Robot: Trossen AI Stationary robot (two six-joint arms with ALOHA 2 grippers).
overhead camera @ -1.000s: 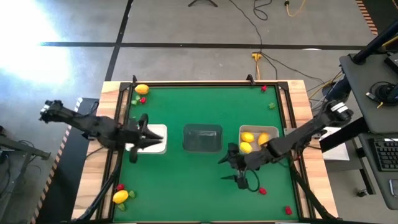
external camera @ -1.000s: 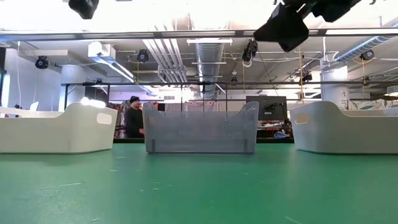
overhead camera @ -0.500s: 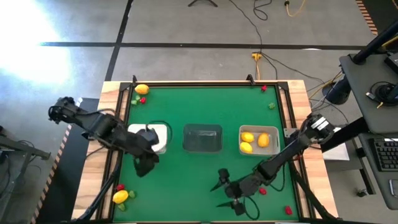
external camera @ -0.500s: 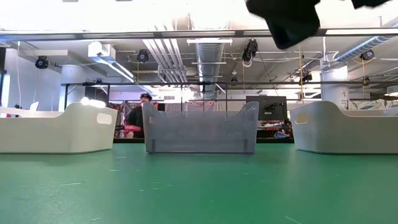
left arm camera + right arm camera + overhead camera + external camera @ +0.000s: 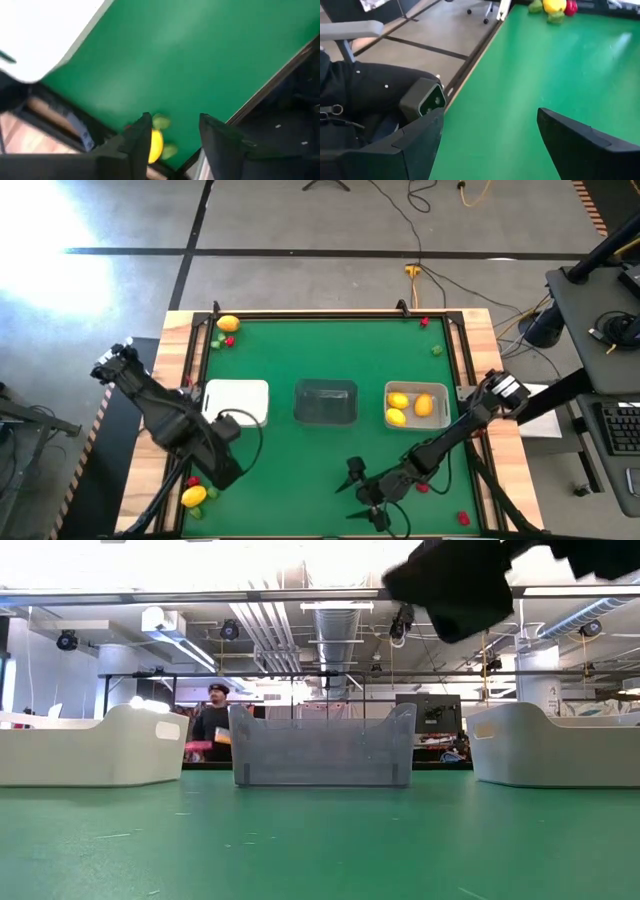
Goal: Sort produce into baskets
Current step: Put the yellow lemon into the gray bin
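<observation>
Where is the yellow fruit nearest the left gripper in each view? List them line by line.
High view: yellow fruit near bottom left.
Low view: not in it.
Left wrist view: bottom centre.
Right wrist view: top edge, right of centre.
Shared landmark: green piece beside it.

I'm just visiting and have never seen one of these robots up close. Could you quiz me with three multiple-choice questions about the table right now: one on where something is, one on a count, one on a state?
1. Where is the left gripper?
A. over the middle basket
B. near the table's front left corner
C. at the back right corner

2. How many yellow-orange fruits lie in the right basket?
A. none
B. three
C. six

3. What state is the right gripper in?
A. open, holding nothing
B. shut on a fruit
C. shut on a basket

Answers:
1 B, it hangs beside the yellow fruit there.
2 B, three show inside.
3 A, its wrist view shows bare green between spread fingers.
</observation>
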